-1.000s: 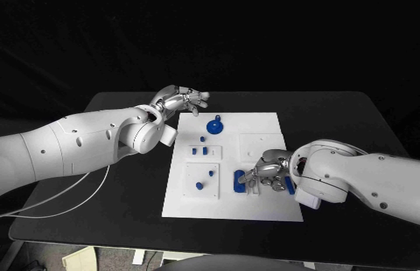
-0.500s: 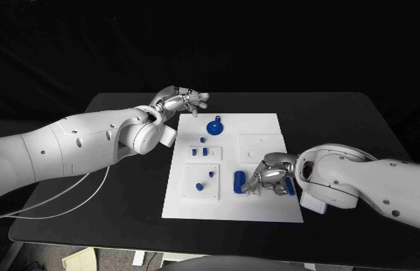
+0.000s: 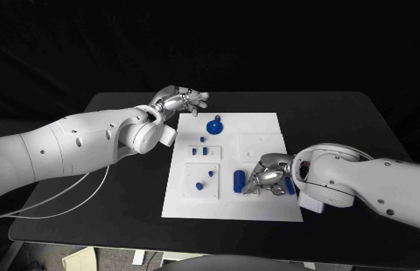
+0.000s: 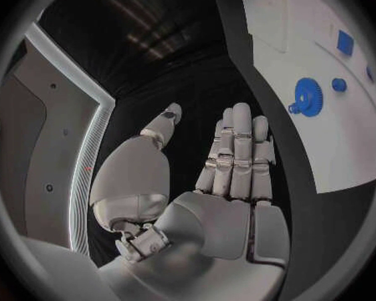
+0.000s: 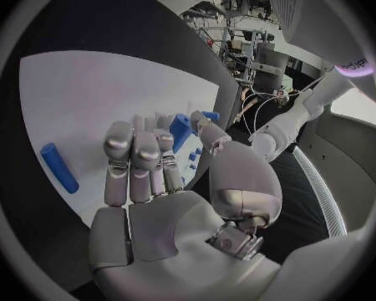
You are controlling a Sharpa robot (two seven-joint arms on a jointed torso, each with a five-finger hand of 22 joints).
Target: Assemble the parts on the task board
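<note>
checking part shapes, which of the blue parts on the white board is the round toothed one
The blue gear-shaped disc at the far end of the white task board, nearest the left hand. It is round with a toothed rim; the other blue parts are long bars or small pegs.

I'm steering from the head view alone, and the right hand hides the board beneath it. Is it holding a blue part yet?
Observer: The right wrist view shows a blue rod just past the fingertips of the right hand, between them and the thumb. I cannot tell whether they touch it.
Operator: Is any other part close to that hand?
Observer: Yes, a second blue rod lies flat on the task board, apart from the fingers.
Operator: And the left hand?
Observer: The left wrist view shows the palm of the left hand bare, with the fingers straight and nothing in them.
</note>
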